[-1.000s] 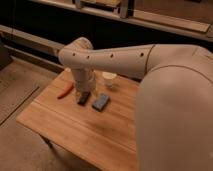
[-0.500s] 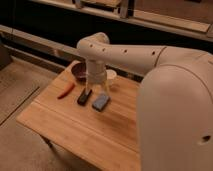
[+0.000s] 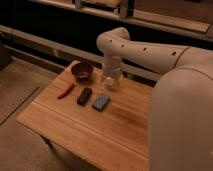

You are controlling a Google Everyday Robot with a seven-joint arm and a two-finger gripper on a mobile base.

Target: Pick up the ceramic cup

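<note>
Closest to the camera, the robot's thick white arm (image 3: pixel 182 110) fills the right side and lower right corner, and its pale shell covers that end of the wooden surface (image 3: pixel 75 127). The near part of the surface shows only light planks running to its front edge, with grey floor (image 3: pixel 20 90) to the left of it.

Further in, three small things lie in a loose row that slants across the planks. At the left is a slim red object (image 3: pixel 65 91). A black oblong block (image 3: pixel 84 95) lies beside it, and a blue-grey block (image 3: pixel 101 101) is just right of that. The three are near one another but do not touch.

Behind the row, toward the back edge, a dark red-brown bowl (image 3: pixel 82 71) stands upright on the left. To its right, apart from it, is the ceramic cup (image 3: pixel 112 85) — a small cream shape standing on the surface near the back edge. The arm bends at its elbow and drops straight down there, so the gripper (image 3: pixel 110 80) hangs right over the cup but well above it. The fingers stand apart, not clamped on anything, and the cup rests on the wood beneath them. Whether they touch its sides cannot be told.

Beyond the surface, dark horizontal rails (image 3: pixel 50 45) and a shelf edge run across the background.
</note>
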